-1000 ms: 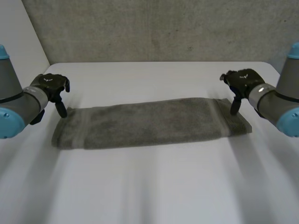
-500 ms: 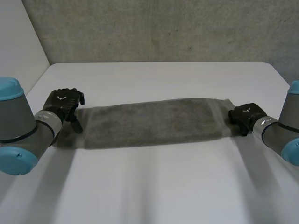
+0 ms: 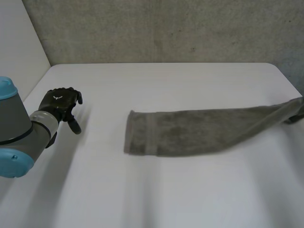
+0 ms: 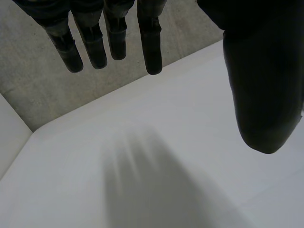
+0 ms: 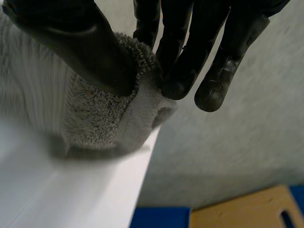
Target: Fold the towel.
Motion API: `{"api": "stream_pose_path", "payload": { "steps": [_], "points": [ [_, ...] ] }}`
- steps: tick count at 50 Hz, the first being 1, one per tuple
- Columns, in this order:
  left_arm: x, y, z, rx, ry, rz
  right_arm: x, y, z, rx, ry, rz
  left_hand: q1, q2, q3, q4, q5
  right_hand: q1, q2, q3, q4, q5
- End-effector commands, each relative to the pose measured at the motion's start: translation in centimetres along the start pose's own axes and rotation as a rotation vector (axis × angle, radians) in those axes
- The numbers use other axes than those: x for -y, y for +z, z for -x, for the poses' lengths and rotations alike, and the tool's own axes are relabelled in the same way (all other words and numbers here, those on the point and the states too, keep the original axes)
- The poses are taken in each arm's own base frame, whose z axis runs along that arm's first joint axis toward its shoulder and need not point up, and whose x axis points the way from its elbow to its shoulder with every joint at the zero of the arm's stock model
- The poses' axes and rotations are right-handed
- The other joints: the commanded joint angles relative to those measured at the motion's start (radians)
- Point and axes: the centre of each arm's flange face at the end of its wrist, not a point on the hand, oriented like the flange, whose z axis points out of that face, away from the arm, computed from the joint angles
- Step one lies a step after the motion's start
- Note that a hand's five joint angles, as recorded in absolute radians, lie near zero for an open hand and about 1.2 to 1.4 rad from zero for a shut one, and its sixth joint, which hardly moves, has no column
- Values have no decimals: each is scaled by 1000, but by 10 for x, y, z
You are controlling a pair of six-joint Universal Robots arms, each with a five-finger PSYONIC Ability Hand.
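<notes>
A grey towel (image 3: 199, 130), folded into a long strip, lies on the white table (image 3: 166, 194) right of the middle. Its right end rises off the table at the table's right edge. In the right wrist view my right hand (image 5: 190, 42) is shut on that end of the towel (image 5: 95, 118), pinching it between thumb and fingers. My left hand (image 3: 59, 102) hovers over the bare table at the left, well clear of the towel's left end. Its fingers (image 4: 114, 33) hang straight and open, with nothing under them.
A grey wall (image 3: 166, 28) runs behind the table, and a white panel (image 3: 19, 42) stands at the left. Past the table's right edge (image 5: 142, 161), the floor holds a blue thing (image 5: 156, 218) and a wooden board (image 5: 247, 209).
My right hand came down, shut on the towel's right end and pulled it right. The towel slid out from beside my left hand, which stayed open at the left.
</notes>
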Motion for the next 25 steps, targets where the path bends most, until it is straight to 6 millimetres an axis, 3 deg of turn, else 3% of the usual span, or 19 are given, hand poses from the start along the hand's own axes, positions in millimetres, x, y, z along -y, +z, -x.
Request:
{"api": "stream_pose_path", "payload": {
  "steps": [1, 2, 3, 5, 6, 8, 9, 11, 12, 14, 15, 16, 17, 18, 19, 20, 25],
  "points": [
    [-1, 0, 0, 1, -1, 2, 89, -36, 44, 105, 21, -215, -64, -59, -61, -66, -26, 53, 92, 66, 63, 61],
    [0, -1, 0, 1, -1, 0, 106, -47, 69, 163, 23, -262, -67, -62, -64, -69, -29, 53, 92, 66, 63, 61],
    [0, -1, 0, 1, -1, 0, 106, -47, 69, 164, 23, -262, -67, -62, -64, -69, -29, 53, 92, 66, 63, 61],
    [-1, -1, 0, 1, -1, 3, 140, -83, 134, 326, 3, -366, -67, -62, -64, -69, -29, 53, 92, 66, 63, 61],
    [-1, -1, 0, 1, -1, 3, 140, -83, 135, 327, 3, -367, -67, -62, -64, -69, -29, 53, 92, 66, 63, 61],
    [-2, 0, 1, 2, -1, 5, 156, -121, 204, 489, -32, -424, -64, -59, -61, -66, -26, 53, 92, 66, 63, 61],
    [-2, 0, 1, 2, -1, 5, 156, -121, 204, 489, -32, -424, -64, -59, -61, -66, -26, 53, 92, 66, 63, 61],
    [-3, 1, 2, 5, -2, 7, 156, -153, 263, 611, -78, -445, -67, -62, -64, -69, -29, 53, 92, 66, 63, 61],
    [-3, 1, 2, 5, -2, 7, 156, -153, 263, 612, -78, -445, -67, -62, -64, -69, -29, 53, 92, 66, 63, 61],
    [-4, 1, 2, 4, -2, 10, 143, -170, 309, 695, -120, -430, -67, -62, -64, -69, -29, 53, 92, 66, 63, 61],
    [-5, 1, 1, 3, -3, 13, 143, -170, 309, 696, -120, -430, -67, -62, -64, -69, -29, 53, 92, 66, 63, 61],
    [-7, 0, 1, 0, -3, 20, 136, -173, 323, 719, -138, -417, -67, -62, -64, -69, -29, 53, 92, 66, 63, 61],
    [-9, -1, 0, 0, -4, 23, 129, -175, 335, 738, -159, -403, -67, -62, -64, -69, -29, -106, -67, -93, -96, -98],
    [-9, -1, 0, 0, -4, 23, 129, -175, 335, 739, -159, -403, -67, -62, -64, -69, -29, -108, -68, -95, -97, -99],
    [-9, 0, 0, 0, -3, 20, 123, -175, 342, 740, -179, -389, -67, -62, -64, -69, -29, -776, -737, -763, -766, -768],
    [-9, 0, 0, 0, -1, 17, 122, -173, 340, 721, -186, -380, -67, -62, -64, -69, -29, -1169, -1130, -1156, -1159, -1161],
    [-10, -1, -2, -3, 0, 15, 131, -173, 317, 647, -166, -360, -70, -65, -67, -72, -32, -1169, -1130, -1156, -1159, -1161]
  ]
}}
